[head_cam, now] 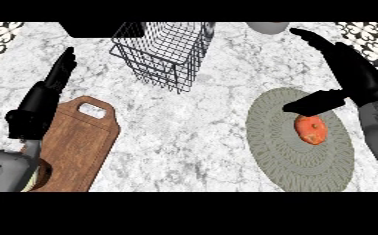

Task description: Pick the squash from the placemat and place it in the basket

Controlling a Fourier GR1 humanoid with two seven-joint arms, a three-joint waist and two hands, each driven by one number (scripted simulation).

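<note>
An orange-red squash lies on the round grey placemat at the right. My right hand hovers over the mat's upper right part, fingers straight and spread, thumb reaching just above the squash; it is open and holds nothing. The black wire basket stands at the top middle, tilted, with nothing visible inside. My left hand stays open at the left edge, fingers pointing up, above the cutting board.
A brown wooden cutting board with a handle hole lies at the lower left. A black object sits left of the basket at the top edge, and a grey bowl-like thing shows at the top right. White marble counter lies between board and mat.
</note>
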